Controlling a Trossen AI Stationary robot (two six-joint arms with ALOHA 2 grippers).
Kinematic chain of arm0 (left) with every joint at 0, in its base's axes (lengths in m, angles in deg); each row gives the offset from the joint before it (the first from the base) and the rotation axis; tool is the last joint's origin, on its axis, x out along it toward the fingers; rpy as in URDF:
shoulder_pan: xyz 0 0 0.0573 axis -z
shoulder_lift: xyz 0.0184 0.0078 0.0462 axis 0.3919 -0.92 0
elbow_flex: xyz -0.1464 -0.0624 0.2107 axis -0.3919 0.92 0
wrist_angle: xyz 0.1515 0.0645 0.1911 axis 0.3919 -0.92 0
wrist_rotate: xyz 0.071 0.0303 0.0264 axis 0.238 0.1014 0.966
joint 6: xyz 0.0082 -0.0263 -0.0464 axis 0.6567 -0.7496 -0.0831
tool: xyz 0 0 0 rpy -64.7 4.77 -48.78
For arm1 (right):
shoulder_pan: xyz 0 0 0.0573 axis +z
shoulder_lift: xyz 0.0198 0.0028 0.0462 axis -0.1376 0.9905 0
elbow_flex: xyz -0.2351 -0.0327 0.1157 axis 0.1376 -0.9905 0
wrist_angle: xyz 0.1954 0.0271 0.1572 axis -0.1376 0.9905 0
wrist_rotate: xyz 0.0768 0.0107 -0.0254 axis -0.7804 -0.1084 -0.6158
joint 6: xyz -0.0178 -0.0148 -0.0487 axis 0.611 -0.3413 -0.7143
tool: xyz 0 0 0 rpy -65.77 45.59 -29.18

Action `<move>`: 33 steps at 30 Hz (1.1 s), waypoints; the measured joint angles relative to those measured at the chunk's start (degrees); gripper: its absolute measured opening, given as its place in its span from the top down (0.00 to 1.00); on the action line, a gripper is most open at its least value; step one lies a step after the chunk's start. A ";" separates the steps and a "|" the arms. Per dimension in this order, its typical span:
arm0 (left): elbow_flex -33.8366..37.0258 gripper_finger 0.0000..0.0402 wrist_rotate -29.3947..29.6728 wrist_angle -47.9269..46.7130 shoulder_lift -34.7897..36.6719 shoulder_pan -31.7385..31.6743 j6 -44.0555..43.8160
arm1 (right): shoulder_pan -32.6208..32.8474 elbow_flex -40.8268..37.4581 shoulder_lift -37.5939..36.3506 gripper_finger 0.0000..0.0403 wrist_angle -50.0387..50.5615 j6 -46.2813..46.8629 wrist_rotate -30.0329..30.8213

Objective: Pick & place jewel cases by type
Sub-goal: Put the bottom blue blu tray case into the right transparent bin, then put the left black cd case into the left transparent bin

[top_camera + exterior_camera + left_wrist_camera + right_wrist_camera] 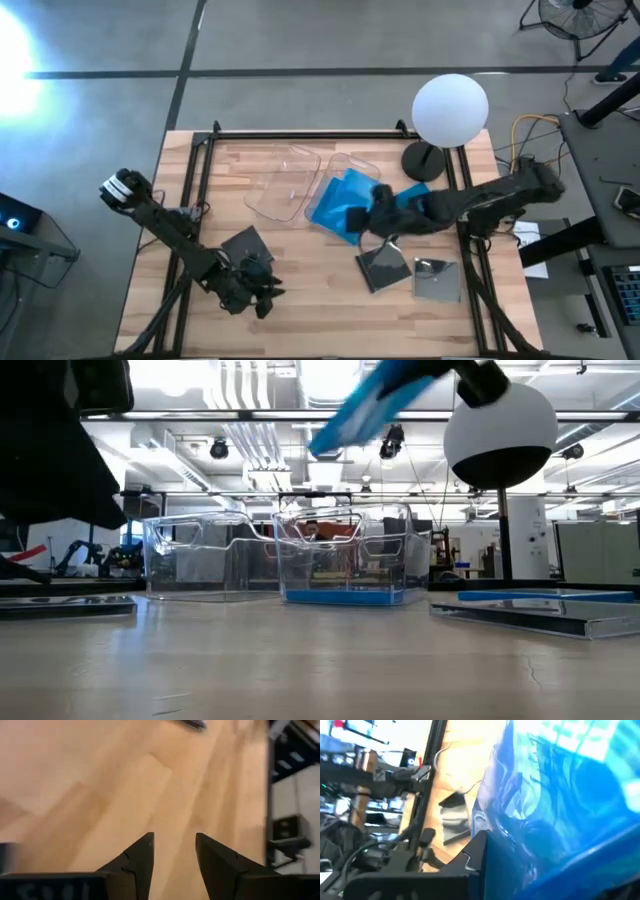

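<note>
My right gripper (372,215) is shut on a bright blue jewel case (338,207), held in the air over the right clear bin (352,170); the low view shows this case (368,402) high above the bins. Another blue case (345,597) lies flat on that bin's floor. The left clear bin (285,185) stands beside it. Dark cases lie flat on the table: one (243,243) by my left arm and two (383,266) (437,279) near the right side. My left gripper (262,292) hovers open near the table's near edge, its fingers (142,855) over bare wood. My right gripper holds the blue jewel case by its edge toward the table's right (358,218), pinched between the two fingers. It comes from the table's right, slanting down. One finger (479,851) lies against the case's face; the case hides the other. The case is lifted clear and tilted.
A white globe lamp (450,108) on a black base (424,162) stands at the far right of the table, close to my right arm. Black frame rails (300,133) run along the table's edges. Bare wood (320,300) lies between the two arms at the near side.
</note>
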 joint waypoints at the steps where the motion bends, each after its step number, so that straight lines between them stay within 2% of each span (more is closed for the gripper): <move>1: -0.06 0.68 0.43 -0.18 0.64 -0.45 -0.04 | -1.64 -3.39 -1.08 0.91 -3.14 -0.17 -0.98; 4: -0.14 0.68 0.85 -2.24 2.67 -1.71 -0.22 | -7.59 -13.03 -1.28 0.83 -15.49 -1.44 -4.33; 7: -0.15 0.68 0.75 -3.82 4.37 -2.61 -1.13 | -13.80 -18.20 -0.17 0.71 -26.62 -4.54 -11.58; 10: -0.30 0.68 0.75 -5.68 6.28 -2.78 -2.14 | -17.33 -21.37 1.85 0.59 -24.43 -4.61 -15.25; 12: -0.13 0.68 -0.04 -8.47 7.38 -2.76 -3.75 | -17.30 -21.60 1.33 0.52 -25.23 -5.42 -15.78; 16: -0.13 0.68 -2.73 -14.49 9.26 -2.63 -5.93 | -13.76 -19.76 -2.09 0.41 -20.79 -6.28 -17.76; 18: -0.15 0.68 -3.66 -18.66 9.70 -2.62 -7.04 | -10.36 -19.26 -2.00 0.38 -15.23 -7.90 -19.40; 21: -0.05 0.68 -3.70 -23.34 10.29 -2.69 -7.48 | -5.90 -17.58 -1.03 0.35 -14.57 -5.10 -21.57; 23: -0.07 0.68 -4.30 -25.57 10.96 -2.74 -8.07 | -2.99 -17.07 -0.12 0.34 -13.01 -3.14 -20.62; 25: -0.15 0.68 -5.84 -27.93 11.77 -2.81 -11.20 | 1.06 -15.60 0.10 0.33 -9.58 -4.22 -15.58; 27: -0.20 0.68 -5.65 -38.07 13.43 -2.60 -21.89 | 5.33 -13.13 -0.84 0.33 -5.22 -4.54 -12.36; 29: -0.02 0.68 -3.62 -50.48 15.46 -2.03 -34.87 | 7.52 -12.67 -0.29 0.33 -2.84 -4.70 -16.29; 30: -0.02 0.68 -2.79 -55.09 16.46 -1.77 -38.57 | 7.69 -12.91 0.81 0.33 -3.35 -5.13 -18.96; 31: -0.04 0.68 -2.43 -58.91 17.55 -1.87 -39.69 | 7.55 -13.09 2.32 0.33 -5.89 -5.48 -20.20; 33: -0.02 0.68 -1.46 -64.81 19.07 -3.35 -36.18 | 6.49 -13.09 5.49 0.34 -13.74 -5.94 -20.13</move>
